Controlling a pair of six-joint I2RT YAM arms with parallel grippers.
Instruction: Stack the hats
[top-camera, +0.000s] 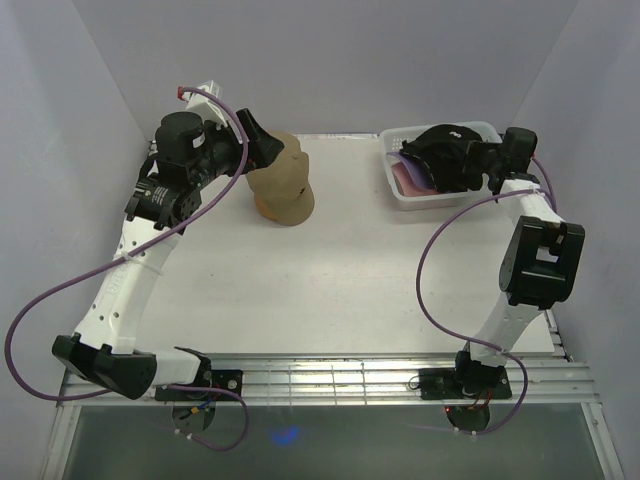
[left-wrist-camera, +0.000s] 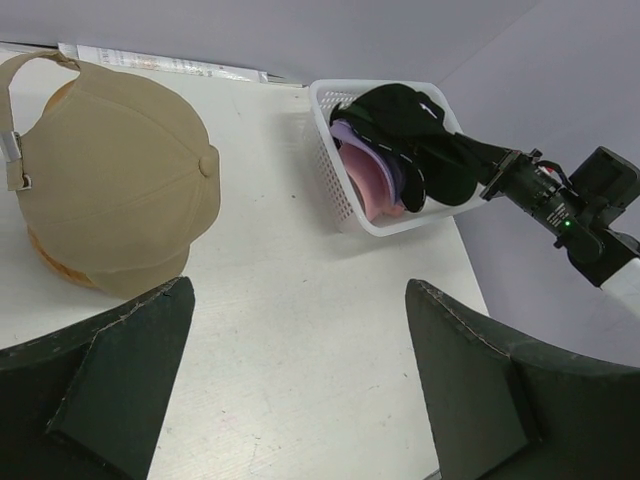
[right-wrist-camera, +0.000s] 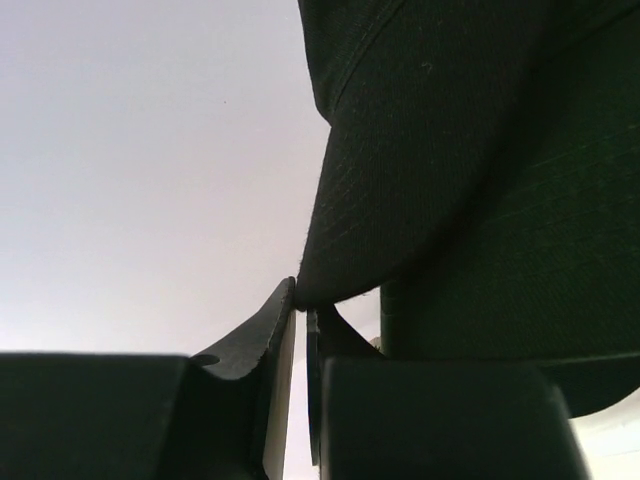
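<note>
Black fabric is pinched at the very tips of the right gripper, whose jaws are closed on the brim edge of the black cap. So shallow a hold could be lost on the lift, and the cap would drop back into the white basket at the far right corner of the table. The lavender cap and pink cap beneath it might be dragged up too, or the light basket shifted.

The right arm is bent at the elbow, with its wrist reached over the basket's right rim. The left gripper is held open and empty just beside the tan cap, which is stacked on an orange cap near the far edge, left of centre.
</note>
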